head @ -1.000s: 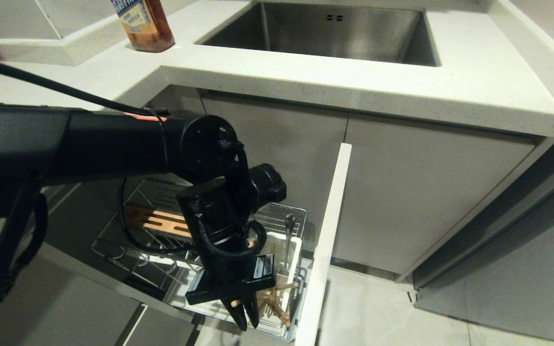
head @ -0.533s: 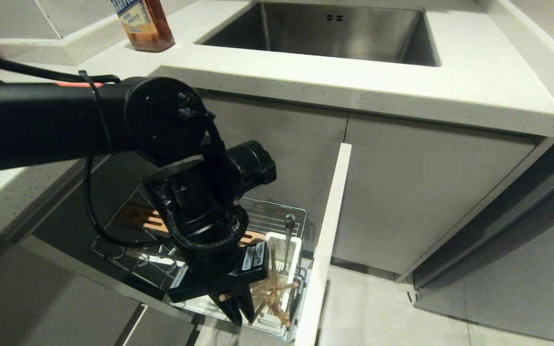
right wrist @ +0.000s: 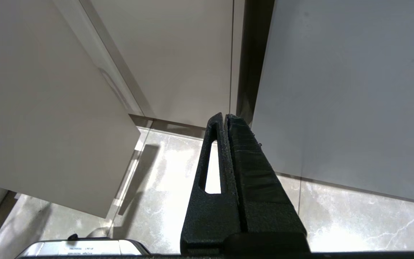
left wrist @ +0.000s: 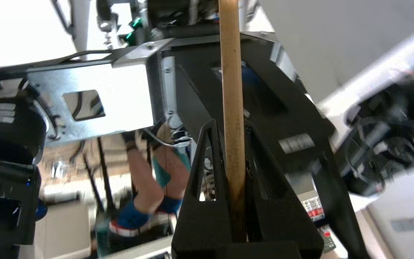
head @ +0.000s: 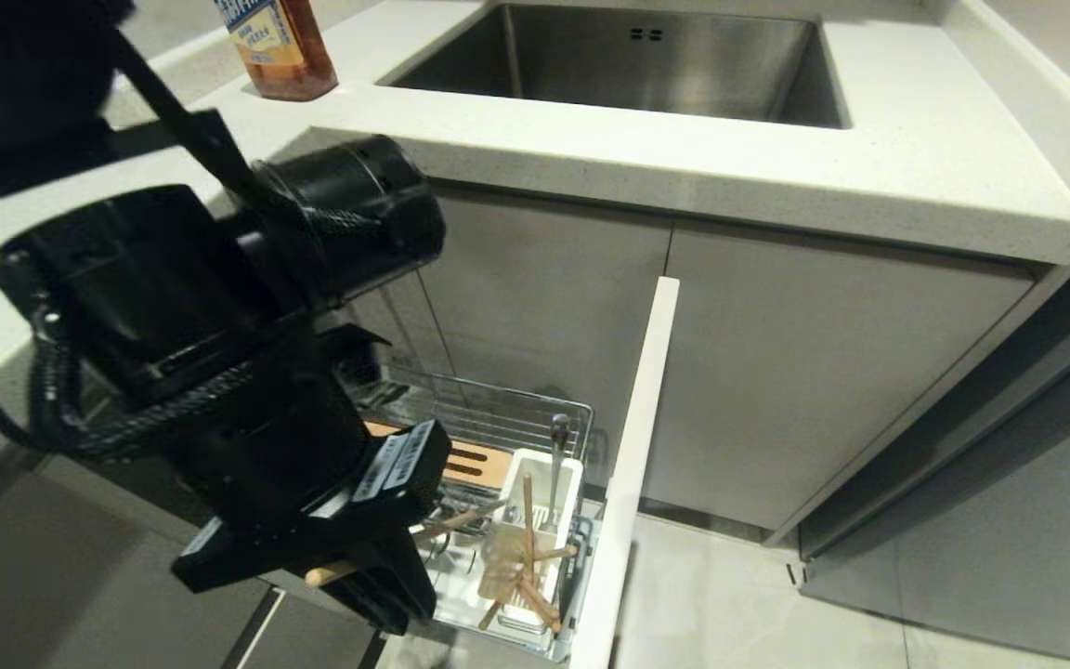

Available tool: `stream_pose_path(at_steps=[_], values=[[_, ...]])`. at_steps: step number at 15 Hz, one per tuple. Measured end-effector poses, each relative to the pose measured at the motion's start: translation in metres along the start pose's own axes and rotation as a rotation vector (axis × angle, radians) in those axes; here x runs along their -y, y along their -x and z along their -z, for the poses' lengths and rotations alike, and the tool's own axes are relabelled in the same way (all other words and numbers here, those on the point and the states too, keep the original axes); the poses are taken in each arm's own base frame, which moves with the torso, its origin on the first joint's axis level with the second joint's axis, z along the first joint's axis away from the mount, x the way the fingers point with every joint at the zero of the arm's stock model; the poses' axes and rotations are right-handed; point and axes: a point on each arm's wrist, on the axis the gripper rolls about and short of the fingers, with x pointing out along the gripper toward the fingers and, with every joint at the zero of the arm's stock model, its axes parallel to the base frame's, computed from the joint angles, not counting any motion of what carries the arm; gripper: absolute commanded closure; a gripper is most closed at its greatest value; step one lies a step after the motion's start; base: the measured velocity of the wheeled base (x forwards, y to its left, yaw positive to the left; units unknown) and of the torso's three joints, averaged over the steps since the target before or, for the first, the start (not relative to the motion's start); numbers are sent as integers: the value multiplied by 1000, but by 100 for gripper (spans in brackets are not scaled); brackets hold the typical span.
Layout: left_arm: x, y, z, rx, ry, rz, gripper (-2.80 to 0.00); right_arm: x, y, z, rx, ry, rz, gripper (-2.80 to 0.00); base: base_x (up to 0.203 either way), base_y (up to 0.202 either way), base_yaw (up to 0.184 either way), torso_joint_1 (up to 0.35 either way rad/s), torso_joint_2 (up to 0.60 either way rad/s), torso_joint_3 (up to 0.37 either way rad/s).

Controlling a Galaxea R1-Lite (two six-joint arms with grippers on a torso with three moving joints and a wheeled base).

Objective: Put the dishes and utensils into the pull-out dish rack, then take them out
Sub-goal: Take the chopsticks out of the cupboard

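Note:
My left gripper [head: 386,595] hangs low at the front left of the pull-out dish rack [head: 498,409], shut on one wooden chopstick [head: 323,576] that lies almost level across its jaws. In the left wrist view that chopstick [left wrist: 231,90] runs straight out between the fingers of the left gripper [left wrist: 230,126]. A second chopstick [head: 528,516] and the metal spoon [head: 558,446] stand in the white utensil holder [head: 565,483]. The dishes are out of view. My right gripper [right wrist: 225,117] is parked, shut and empty, pointing nearly level at the foot of the cabinets.
The rack's tall pale front [head: 632,465] stands open to the right of the holder. A slotted wood strip [head: 470,462] lies in the basket. Above are the counter [head: 869,158], the steel sink [head: 646,56] and an amber bottle [head: 275,46]. Tiled floor [head: 730,595] lies right.
My left arm has risen and swung left, towards the camera, and the wrist has turned. The chopstick in its grip has come up out of the holder and now lies nearly level.

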Motion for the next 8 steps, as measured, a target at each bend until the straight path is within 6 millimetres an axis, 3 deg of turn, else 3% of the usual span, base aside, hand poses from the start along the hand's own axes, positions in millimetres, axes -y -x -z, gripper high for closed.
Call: stream_pose_path(at_steps=[4,8], values=[[-9,38,32,155,-59,116,0,0,0,0,0,0,0,0,0,0,0,0,0,0],[-26,80,58,468,-81,226,0,0,0,0,0,0,0,0,0,0,0,0,0,0]])
